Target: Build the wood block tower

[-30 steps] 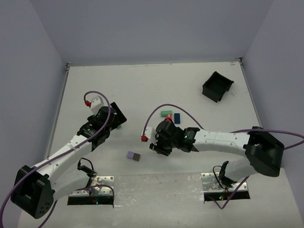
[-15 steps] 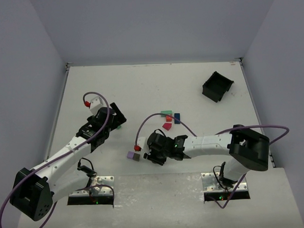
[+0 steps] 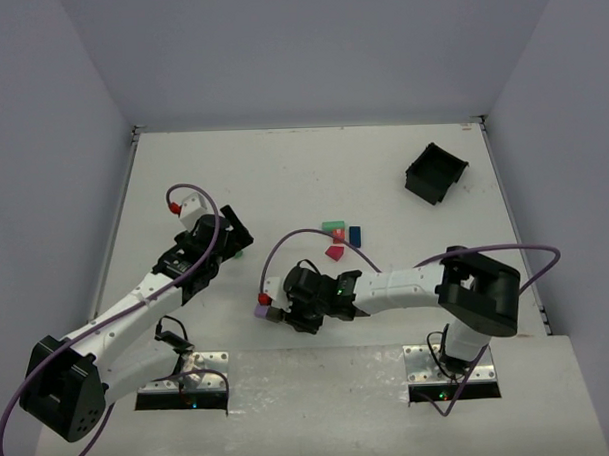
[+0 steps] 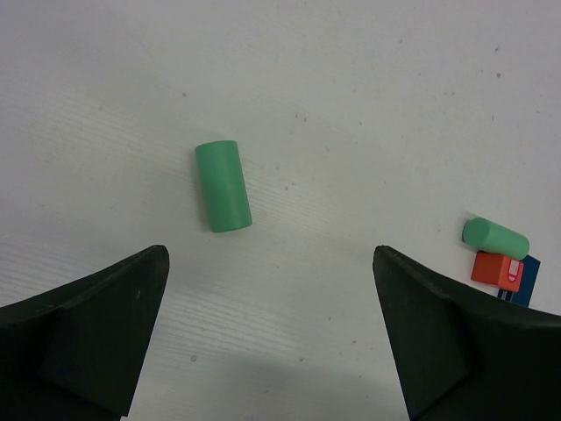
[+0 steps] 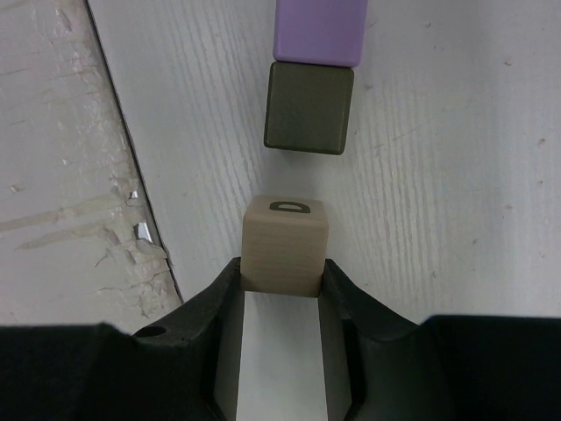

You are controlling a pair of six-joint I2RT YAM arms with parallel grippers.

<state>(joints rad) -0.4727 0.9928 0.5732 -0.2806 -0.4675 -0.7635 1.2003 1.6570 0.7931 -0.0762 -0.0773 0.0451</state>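
Item, right gripper [image 5: 282,274]: I have it clamped on a tan block [image 5: 285,241], held low just short of the dark block [image 5: 309,107] and purple block [image 5: 321,31], probably to join them; item, left gripper [image 4: 267,259]: spread wide, empty, poised over the green cylinder [image 4: 223,186] for pickup; no tower stands yet.

a dark outline like a letter d lying on its side stands on the tan block [image 5: 285,250].
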